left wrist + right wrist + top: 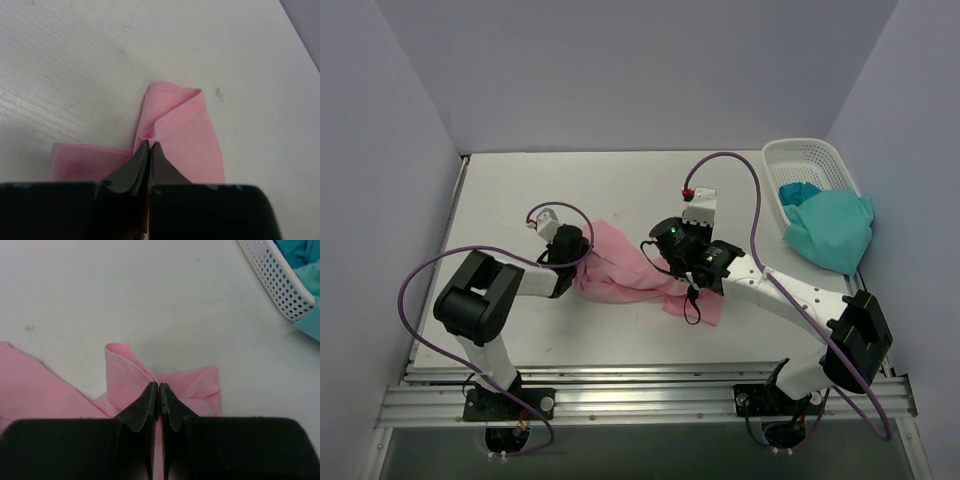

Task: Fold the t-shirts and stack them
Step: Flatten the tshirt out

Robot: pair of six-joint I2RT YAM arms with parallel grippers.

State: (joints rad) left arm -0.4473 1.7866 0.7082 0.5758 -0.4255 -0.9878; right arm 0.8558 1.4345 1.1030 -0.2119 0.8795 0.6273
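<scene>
On table [520, 200] | one pink t-shirt [617, 274]: left claw [150, 144], right claw [159, 386] pinching | one teal t-shirt [832, 230]

Light pink t-shirt [620, 278], plain, no print. The desk [620, 190] is white with a faint grain. Teal-green t-shirt [835, 230], plain as well. The basket [800, 152] is white, dotted with small holes. Left tool [149, 146] and right tool [159, 388] are both matte black.
</scene>
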